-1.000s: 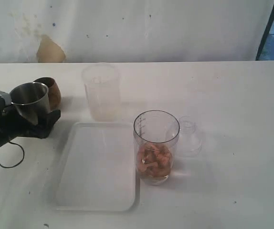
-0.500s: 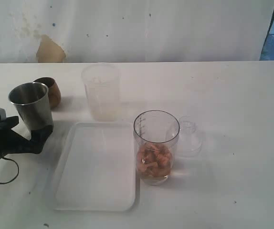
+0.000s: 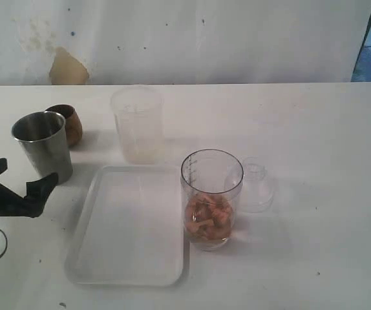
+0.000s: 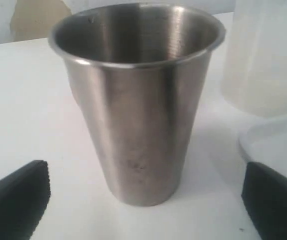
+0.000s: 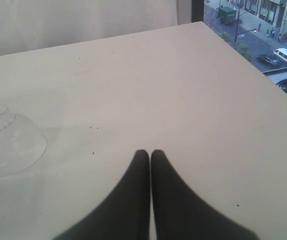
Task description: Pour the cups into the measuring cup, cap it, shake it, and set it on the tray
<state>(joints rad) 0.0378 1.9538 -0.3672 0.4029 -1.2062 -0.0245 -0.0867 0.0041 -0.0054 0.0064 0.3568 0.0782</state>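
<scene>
The steel tumbler (image 3: 42,145) stands upright on the table at the left, and its inside looks empty in the left wrist view (image 4: 138,100). Just behind it sits the small copper-brown cup (image 3: 66,123). My left gripper (image 3: 21,175) is open, a little in front of the tumbler and not touching it; its dark fingers (image 4: 18,197) flank the tumbler's base at a distance. The clear measuring cup (image 3: 211,197) holds orange-brown pieces and stands beside the white tray (image 3: 130,226). The dome cap (image 3: 255,186) (image 5: 11,145) lies right of it. My right gripper (image 5: 150,152) is shut on nothing, above bare table.
A cloudy frosted plastic cup (image 3: 137,124) (image 4: 268,55) stands behind the tray. A tray corner (image 4: 278,145) lies close to my left gripper's finger. The table's far edge and a window drop-off (image 5: 263,60) show past the right gripper.
The left gripper, already open, drew back toward the near left. The tumbler now stands free.
</scene>
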